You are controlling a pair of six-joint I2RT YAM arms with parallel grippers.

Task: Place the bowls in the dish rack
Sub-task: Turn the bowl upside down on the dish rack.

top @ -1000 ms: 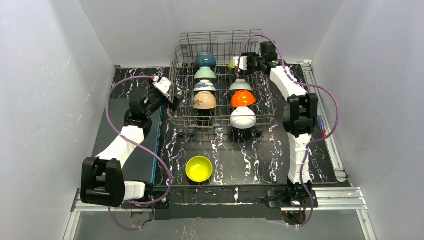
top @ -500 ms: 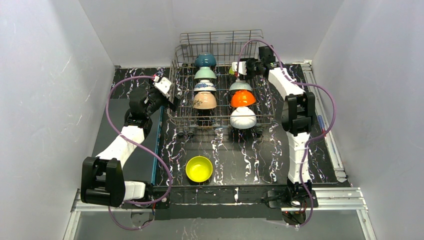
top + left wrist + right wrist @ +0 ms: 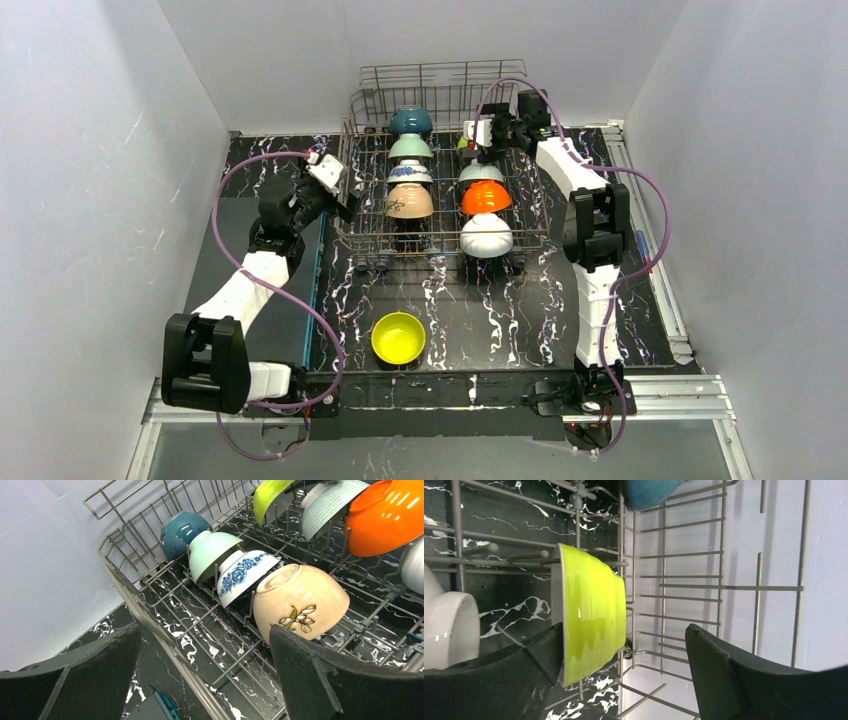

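Note:
The dish rack stands at the back of the table with two rows of bowls on edge. The left row holds a teal-blue bowl, a mint one, a blue-patterned one and a tan one. The right row holds an orange bowl and a white bowl. My right gripper is open around a yellow-green bowl standing at the far end of the right row; one finger lies against its rim, the other is well apart. My left gripper hangs open and empty over the rack's left rim. Another yellow-green bowl sits upright on the table.
The rack's tall back wall rises just behind the right gripper. A pale checked bowl stands between the gripped-side bowl and the orange one. A grey mat with a blue edge lies under the left arm.
The right jaws have spread wide and let go of the yellow-green bowl, which stays on edge in the rack. The left arm has not moved.

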